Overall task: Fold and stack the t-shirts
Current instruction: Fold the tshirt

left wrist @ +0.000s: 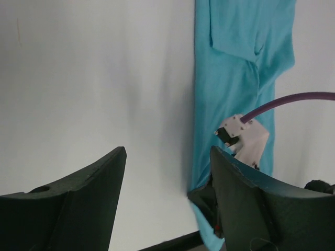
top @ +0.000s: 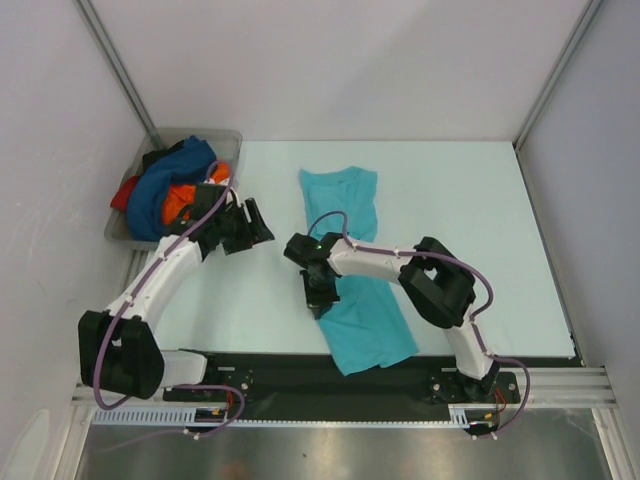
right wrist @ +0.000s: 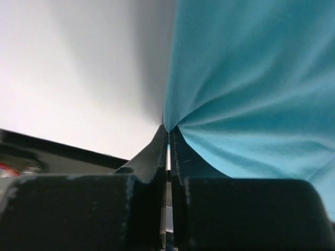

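Turquoise t-shirt [top: 365, 315]: laid lengthwise mid-table [top: 480, 220], narrowed to a long strip, near end toward the arm bases. Pinched at its left edge by right gripper [top: 318, 300], fingers clamped tight on a pucker of cloth, likely to lift or drag that edge for the next fold. Left gripper [top: 245, 228]: spread wide, gripping nothing, hovering over bare table between tray and shirt, pointed at the shirt, probably placed to take a second edge. Grey tray [top: 225, 135] at far-left corner: heaped with unfolded shirts, dark blue shirt [top: 165, 190] on top, orange shirt [top: 180, 200] under it, red shirt [top: 124, 193] poking out left. Something dark at back rim, possibly another garment, unclear. No stack started.
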Available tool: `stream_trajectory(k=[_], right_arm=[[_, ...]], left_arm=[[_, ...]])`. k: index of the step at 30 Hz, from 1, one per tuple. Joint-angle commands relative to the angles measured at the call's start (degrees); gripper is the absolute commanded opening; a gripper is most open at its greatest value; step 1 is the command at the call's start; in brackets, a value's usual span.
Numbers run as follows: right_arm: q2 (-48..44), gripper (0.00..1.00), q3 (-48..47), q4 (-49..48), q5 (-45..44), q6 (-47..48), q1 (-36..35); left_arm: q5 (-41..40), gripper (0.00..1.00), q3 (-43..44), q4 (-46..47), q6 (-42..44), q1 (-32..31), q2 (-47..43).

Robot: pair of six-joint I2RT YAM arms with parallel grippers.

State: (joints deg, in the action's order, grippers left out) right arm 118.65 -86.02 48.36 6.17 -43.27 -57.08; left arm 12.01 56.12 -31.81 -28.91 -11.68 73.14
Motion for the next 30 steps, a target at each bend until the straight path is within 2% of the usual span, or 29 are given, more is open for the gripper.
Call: stream_trajectory(k=[1,2,3,5,6,8,9,10,12,14,15,17,18,21,25,28,30], right_arm=[[6.3,0.05,-7.7,-10.1,7.1,-9.5,-0.7],[7.3,0.1,-9.4,-9.7,7.7,-10.9,-0.6],[7.7,0.25,-12.0,-9.7,7.7,-11.1,-0.5],[6.9,0.37,-13.8,-7.8,5.7,-8.5,-0.2],[4.6,0.47,-13.7,-7.3,5.0,-6.8,-0.1],[1.2,0.53,-11.7,-6.1,2.6,-3.0,0.5],[-3.9,0.58,-10.2,-6.3,1.6,0.6,0.9],[-6.4,0.62,-6.0,-6.8,0.7,2.7,1.5],[-11.4,0.64,-2.6,-8.1,-2.7,7.6,5.3],[-17.4,0.72,2.8,-13.9,-4.7,11.4,8.9],[-18.6,0.74,4.2,-16.2,-4.0,15.3,13.4],[-19.2,0.75,5.3,-20.9,-0.7,17.2,18.5],[-18.3,0.75,4.9,-21.8,0.5,17.9,23.8],[-13.1,0.75,1.2,-26.3,4.5,20.4,31.8],[-4.2,0.73,-5.4,-30.9,10.2,22.4,38.9],[2.4,0.67,-10.8,-32.3,14.3,21.4,42.8],[6.4,0.59,-12.8,-35.4,16.7,19.3,44.4]], left_arm=[[3.0,0.71,5.0,3.0,3.1,2.4,3.0],[3.5,0.71,5.8,3.1,3.2,2.8,3.8],[3.9,0.71,7.4,2.9,3.5,3.5,5.5],[4.1,0.71,9.0,2.8,3.9,3.9,6.9],[5.1,0.71,10.4,2.9,4.2,3.9,7.7],[7.4,0.71,11.6,4.3,4.3,3.9,9.8],[8.7,0.7,12.3,5.1,3.9,3.9,10.4],[11.2,0.69,12.6,6.0,3.6,3.9,11.9],[11.5,0.68,13.7,8.5,3.2,3.2,13.3],[11.4,0.67,14.5,11.1,3.1,1.9,16.1],[10.6,0.67,14.9,12.4,2.2,1.3,17.1],[8.3,0.68,15.5,16.0,0.2,-0.8,20.2],[7.2,0.69,16.9,16.9,-0.4,-1.6,21.5],[1.7,0.71,21.5,18.8,-2.3,-4.5,28.1],[-2.4,0.7,29.5,17.2,-4.7,-5.5,38.1],[-3.5,0.67,34.5,18.1,-4.9,-5.5,44.0],[-4.2,0.66,39.5,17.4,-4.4,-5.5,48.5]])
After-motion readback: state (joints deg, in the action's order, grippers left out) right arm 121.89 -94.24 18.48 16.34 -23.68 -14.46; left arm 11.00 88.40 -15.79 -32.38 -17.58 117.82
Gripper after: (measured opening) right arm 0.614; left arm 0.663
